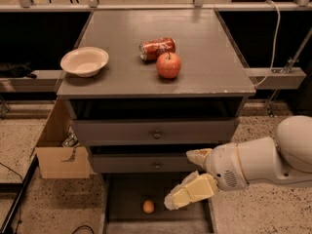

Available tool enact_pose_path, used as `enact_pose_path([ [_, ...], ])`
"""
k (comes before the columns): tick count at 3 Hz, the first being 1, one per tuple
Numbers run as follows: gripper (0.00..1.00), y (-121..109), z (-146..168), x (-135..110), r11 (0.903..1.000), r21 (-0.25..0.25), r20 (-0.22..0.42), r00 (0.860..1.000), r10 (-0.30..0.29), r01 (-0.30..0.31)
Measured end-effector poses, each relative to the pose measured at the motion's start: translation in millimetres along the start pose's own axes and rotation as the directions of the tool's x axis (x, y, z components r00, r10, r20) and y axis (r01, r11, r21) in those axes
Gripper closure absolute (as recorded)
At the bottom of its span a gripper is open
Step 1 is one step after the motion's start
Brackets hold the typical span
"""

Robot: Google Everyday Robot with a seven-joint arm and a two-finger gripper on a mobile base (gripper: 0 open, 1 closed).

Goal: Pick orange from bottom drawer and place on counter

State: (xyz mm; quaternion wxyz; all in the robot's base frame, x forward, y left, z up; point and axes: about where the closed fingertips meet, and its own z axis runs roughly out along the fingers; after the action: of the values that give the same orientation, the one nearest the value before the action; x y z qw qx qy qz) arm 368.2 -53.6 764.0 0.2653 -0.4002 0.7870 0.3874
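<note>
The small orange (148, 206) lies on the dark floor of the pulled-out bottom drawer (111, 199), near its middle. My gripper (179, 179) hangs over the drawer's right side, just right of and above the orange and not touching it. Its cream fingers (189, 193) stand apart, open and empty. The white arm comes in from the right. The grey counter (209, 43) tops the cabinet above.
On the counter stand a red apple (168, 65), a crushed red can (157, 48) behind it and a white bowl (84, 61) at the left. The two upper drawers (156, 130) are shut. A cardboard box (61, 150) sits on the floor left of the cabinet.
</note>
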Motion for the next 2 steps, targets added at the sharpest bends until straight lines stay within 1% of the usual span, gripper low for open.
enact_pose_path([
  [1,0.00,-24,24,15,0.9986,0.025,0.009,0.999,0.047,-0.047],
  [2,0.00,-63,44,45,0.9754,0.173,-0.084,0.985,0.152,-0.136],
])
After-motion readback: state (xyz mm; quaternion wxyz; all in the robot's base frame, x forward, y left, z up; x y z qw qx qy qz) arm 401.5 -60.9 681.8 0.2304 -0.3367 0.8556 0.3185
